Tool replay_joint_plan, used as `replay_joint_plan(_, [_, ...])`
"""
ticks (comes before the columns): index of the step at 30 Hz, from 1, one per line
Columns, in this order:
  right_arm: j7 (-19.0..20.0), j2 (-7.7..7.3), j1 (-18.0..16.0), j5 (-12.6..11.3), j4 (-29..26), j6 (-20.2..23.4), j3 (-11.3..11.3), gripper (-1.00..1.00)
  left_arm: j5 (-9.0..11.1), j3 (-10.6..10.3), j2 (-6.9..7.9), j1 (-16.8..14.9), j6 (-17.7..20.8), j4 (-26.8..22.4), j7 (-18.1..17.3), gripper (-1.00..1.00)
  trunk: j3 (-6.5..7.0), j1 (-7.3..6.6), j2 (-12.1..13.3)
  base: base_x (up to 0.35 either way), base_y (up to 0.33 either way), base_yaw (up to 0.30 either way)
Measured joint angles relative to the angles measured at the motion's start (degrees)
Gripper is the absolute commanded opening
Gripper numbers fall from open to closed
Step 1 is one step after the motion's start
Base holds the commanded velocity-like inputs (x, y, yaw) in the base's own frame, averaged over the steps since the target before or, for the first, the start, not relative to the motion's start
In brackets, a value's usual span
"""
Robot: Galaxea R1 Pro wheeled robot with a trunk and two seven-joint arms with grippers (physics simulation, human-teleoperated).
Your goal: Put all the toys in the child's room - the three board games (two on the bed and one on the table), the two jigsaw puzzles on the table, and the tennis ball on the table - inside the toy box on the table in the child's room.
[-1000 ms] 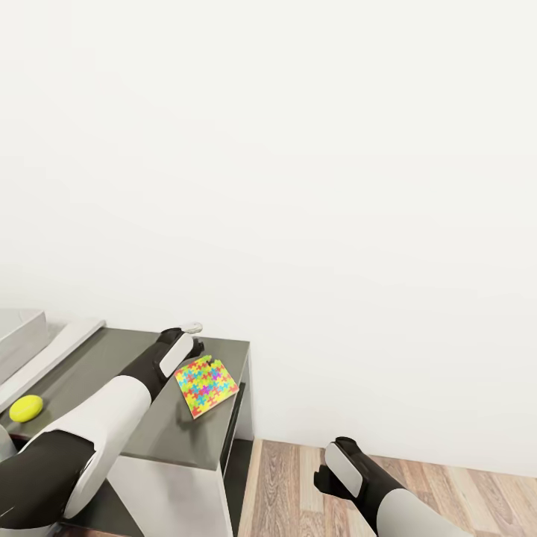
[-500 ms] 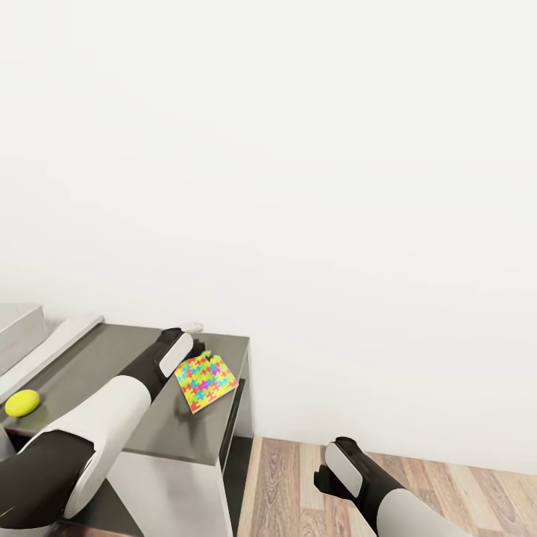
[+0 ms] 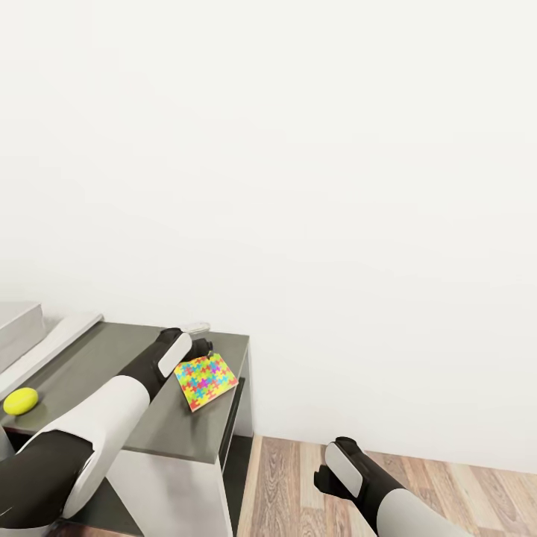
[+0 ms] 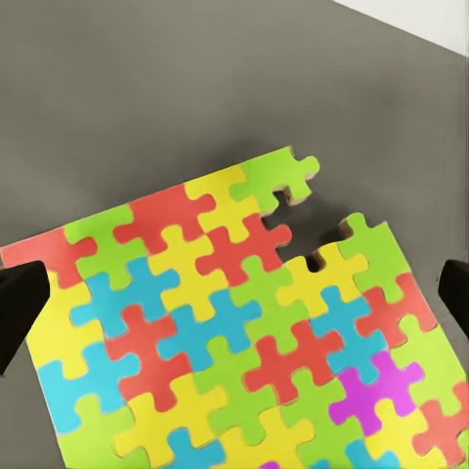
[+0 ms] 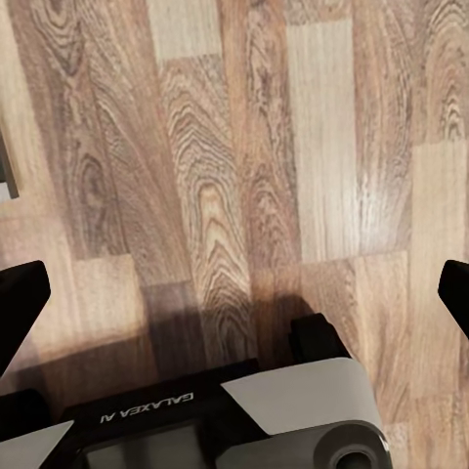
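The left gripper [image 4: 234, 293] stands wide open, its two dark fingertips at the left and right edges of the left wrist view, one beyond each side of the jigsaw puzzle [image 4: 234, 332]. It holds nothing. This spread suggests alignment ahead of a grasp; whether the fingers are low enough to close on so thin a flat cannot be told.

The puzzle lies flat on the dark grey cabinet top [image 3: 112, 358], near its right edge, at lower left of centre in the head view [image 3: 206, 381]. It sits rotated, one corner pointing toward the cabinet's front edge. Its outline looks nearly square, so no long axis can be named. One edge shows a notch beside a projecting piece.

The tennis ball [image 3: 20, 400] rests on the same surface at the far left of the frame, well apart from the puzzle.

The right gripper [image 5: 234, 283] is open and empty, hanging over the wood-plank floor [image 5: 234, 147], probably parked clear of the work.
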Motion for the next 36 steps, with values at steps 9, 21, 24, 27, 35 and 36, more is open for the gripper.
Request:
replay_joint_plan(9, [0.0,0.0,0.0,0.0,0.0,0.0,0.0,1.0,-0.4,-0.1,-0.18,0.0,0.0,0.0,0.3,1.0,-1.08,1.32,-2.4,0.0,0.0,0.0])
replay_joint_plan(21, [0.0,0.02,0.0,0.0,0.0,0.0,0.0,1.0,-0.5,-0.1,-0.21,0.0,-0.3,0.0,2.6,1.0,-1.08,1.32,-2.4,0.0,0.0,0.0])
replay_joint_plan(24, [0.0,0.06,0.0,0.0,0.0,0.0,0.0,1.0,-0.5,-0.1,-0.21,0.0,-0.4,0.0,4.6,1.0,-1.08,1.32,-2.4,0.0,0.0,0.0])
replay_joint_plan(27, [0.0,0.08,0.0,0.0,0.0,0.0,0.0,1.0,-0.5,0.0,-0.21,0.0,-0.5,0.0,6.9,1.0,-1.08,1.32,-2.4,0.0,0.0,0.0])
replay_joint_plan(35, [0.0,0.09,0.0,0.0,0.0,0.0,0.0,1.0,-0.4,0.0,-0.27,0.0,-0.6,0.0,8.1,1.0,-1.08,1.32,-2.4,0.0,0.0,0.0])
replay_joint_plan(36, [0.0,0.09,0.0,0.0,0.0,0.0,0.0,1.0,-0.4,0.0,-0.28,0.0,-0.6,0.0,8.2,1.0,-1.08,1.32,-2.4,0.0,0.0,0.0])
